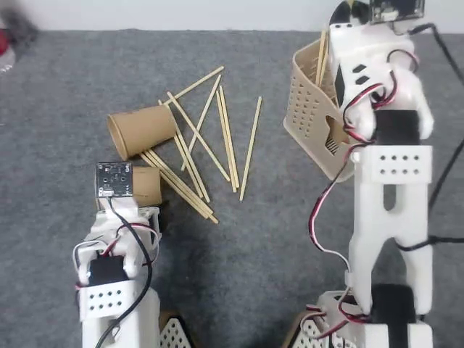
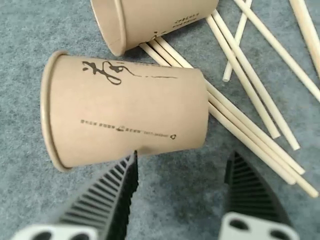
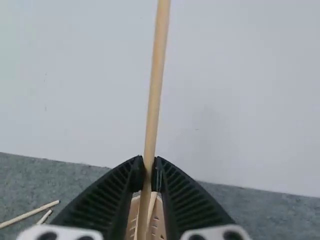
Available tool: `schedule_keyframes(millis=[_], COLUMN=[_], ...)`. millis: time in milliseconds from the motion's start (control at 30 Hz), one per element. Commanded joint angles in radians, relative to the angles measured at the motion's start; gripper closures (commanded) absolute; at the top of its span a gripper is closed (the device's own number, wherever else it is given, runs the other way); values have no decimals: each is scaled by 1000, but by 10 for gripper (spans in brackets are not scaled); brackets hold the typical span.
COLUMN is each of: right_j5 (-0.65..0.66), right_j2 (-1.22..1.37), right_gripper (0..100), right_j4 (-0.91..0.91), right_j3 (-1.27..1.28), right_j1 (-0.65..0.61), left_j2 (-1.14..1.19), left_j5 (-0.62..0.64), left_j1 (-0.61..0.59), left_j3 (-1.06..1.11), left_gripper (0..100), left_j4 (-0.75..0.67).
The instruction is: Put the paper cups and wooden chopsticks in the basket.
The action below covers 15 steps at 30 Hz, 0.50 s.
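Observation:
A brown paper cup (image 2: 125, 115) lies on its side on the grey mat, just ahead of my open left gripper (image 2: 182, 185), which holds nothing. A second paper cup (image 1: 141, 130) lies beyond the first, its side resting on a few chopsticks. Several wooden chopsticks (image 1: 217, 138) are scattered across the middle of the mat. At the far right stands the tilted beige basket (image 1: 312, 109). My right gripper (image 3: 148, 175) is above it, shut on an upright chopstick (image 3: 155, 90). That chopstick (image 1: 321, 54) reaches down into the basket.
The right arm (image 1: 388, 167) covers the basket's right side. A pale wall runs along the mat's far edge. Open mat lies between the chopstick pile and the basket, and in front of the pile. A red-and-clear object (image 1: 4, 45) sits at the far left corner.

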Motion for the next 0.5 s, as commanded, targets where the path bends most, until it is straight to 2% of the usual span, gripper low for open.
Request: schedule_keyframes(millis=[0,200,333,400,467], right_j5=[-23,-23,-21,-25,-21], right_j2=[-27,-22,18,28,27], right_gripper=[991,991,982,931,834], right_j4=[-122,-294,-321,-318,-303], right_j3=[58,167,210,213,216], right_j1=[5,2,1,4,5], left_j2=[-8,-8,-8,-8,-8], left_j5=[9,9,8,8,8], left_j1=[6,6,8,8,8], left_j3=[-2,-2,-2,-2,-2], left_gripper=[727,727,727,727,727], left_j4=[-20,-20,-20,-20,-20])
